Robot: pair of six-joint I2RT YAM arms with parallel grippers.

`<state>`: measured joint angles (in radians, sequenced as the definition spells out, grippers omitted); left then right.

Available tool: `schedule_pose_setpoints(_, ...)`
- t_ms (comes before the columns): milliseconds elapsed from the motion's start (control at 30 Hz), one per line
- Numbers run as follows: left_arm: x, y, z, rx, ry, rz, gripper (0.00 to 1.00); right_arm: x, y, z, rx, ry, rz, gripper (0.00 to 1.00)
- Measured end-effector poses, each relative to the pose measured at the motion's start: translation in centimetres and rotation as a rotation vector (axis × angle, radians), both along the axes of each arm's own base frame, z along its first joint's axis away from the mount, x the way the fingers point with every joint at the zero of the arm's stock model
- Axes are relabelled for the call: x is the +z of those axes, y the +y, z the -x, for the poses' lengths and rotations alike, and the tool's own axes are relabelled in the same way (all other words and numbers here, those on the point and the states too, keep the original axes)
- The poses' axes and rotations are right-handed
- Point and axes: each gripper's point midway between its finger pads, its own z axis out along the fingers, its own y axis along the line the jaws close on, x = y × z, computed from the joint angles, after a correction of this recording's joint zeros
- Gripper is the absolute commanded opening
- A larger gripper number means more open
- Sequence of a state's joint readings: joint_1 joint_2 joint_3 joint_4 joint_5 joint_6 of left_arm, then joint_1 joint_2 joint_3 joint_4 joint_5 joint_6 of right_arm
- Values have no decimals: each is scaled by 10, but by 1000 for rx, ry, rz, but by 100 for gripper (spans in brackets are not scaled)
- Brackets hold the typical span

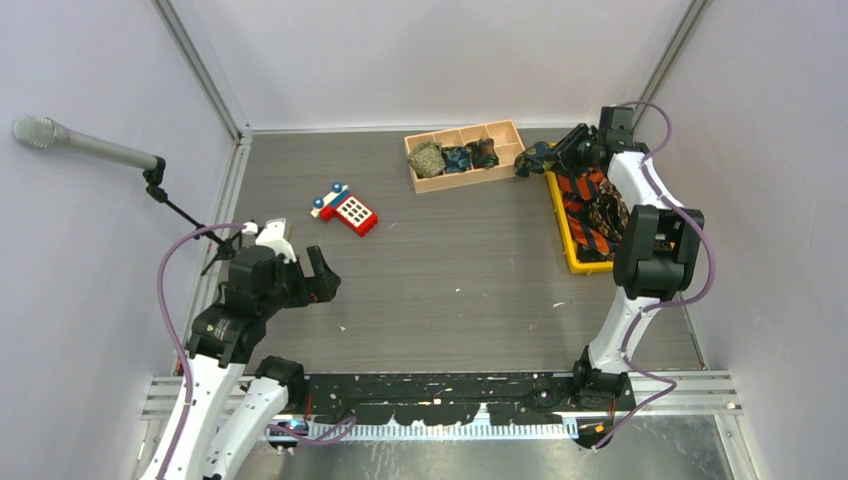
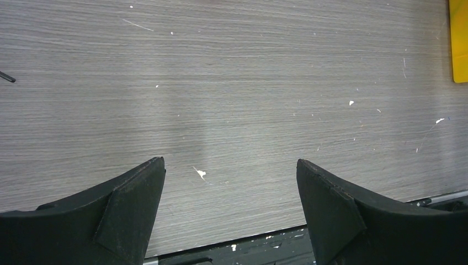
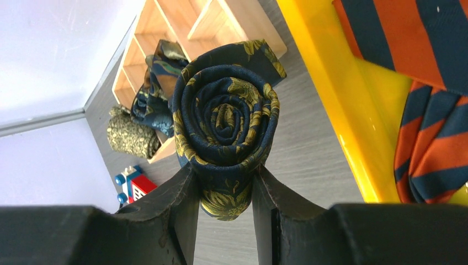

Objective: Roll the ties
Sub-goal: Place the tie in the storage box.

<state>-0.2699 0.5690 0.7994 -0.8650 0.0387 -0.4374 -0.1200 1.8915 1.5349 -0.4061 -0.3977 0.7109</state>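
Top external: we see the right arm reached out to about 1 o'clock on the grey wood-grain worktop (image 1: 450,300), with its wrist over the far end of the yellow plastic tray (image 1: 572,258).

Right wrist: the right arm's fingers (image 3: 171,221) pinch the rolled navy tie with yellow-gold flowers (image 3: 226,116) at its lower edge, one finger on each side, the spiral face toward the camera. The coil is tight, and a flap of fabric sticks out at its 1 o'clock. From above, that coil sits between the right end of the light wooden divided box (image 1: 470,183) and the tray's far corner. It is held clear of the worktop.

The box is at 12 o'clock. Three coiled ties sit side by side in it:
- olive-gold patterned coil (image 1: 427,158) at the left
- blue-and-dark patterned coil (image 1: 456,158) in the middle
- dark coil with tan flecks (image 1: 483,152) at the right

The yellow tray, at 2 o'clock, holds an unrolled orange-and-navy striped tie (image 3: 425,149). From above we also see a dark tie with a brownish pattern (image 1: 607,215) in the tray, partly under the right arm.

A red-and-blue toy phone with a white keypad (image 1: 350,210) lies at 10 o'clock, well apart from the box and tray.

Left wrist: the left arm's fingers (image 2: 129,204) are spread wide with only worktop between them. They are at 9 o'clock, well apart from every tie.

A grey microphone on a black stand (image 1: 40,133) pokes in from the left wall.
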Motion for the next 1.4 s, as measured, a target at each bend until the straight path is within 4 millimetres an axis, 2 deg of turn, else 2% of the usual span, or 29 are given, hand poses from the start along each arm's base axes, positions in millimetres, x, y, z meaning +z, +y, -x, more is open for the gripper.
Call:
schedule_pose_setpoints(300, -1, -1, 1, -6, 4, 3, 91, -13, -1, -33, 2, 26, 7, 1)
schedule_pose_setpoints(500, -2, -1, 1, -6, 5, 3, 91, -18, 16, -51, 31, 33, 16, 0)
schedule_pose_setpoints(767, -2, -1, 1, -6, 5, 3, 91, -34, 38, -59, 61, 62, 37, 1)
schedule_pose_setpoints(1100, -2, -1, 1, -7, 2, 3, 91, -40, 38, -75, 68, 68, 59, 1)
schedule_pose_setpoints(1400, -2, -1, 1, -6, 3, 3, 91, -53, 42, -90, 76, 73, 79, 1)
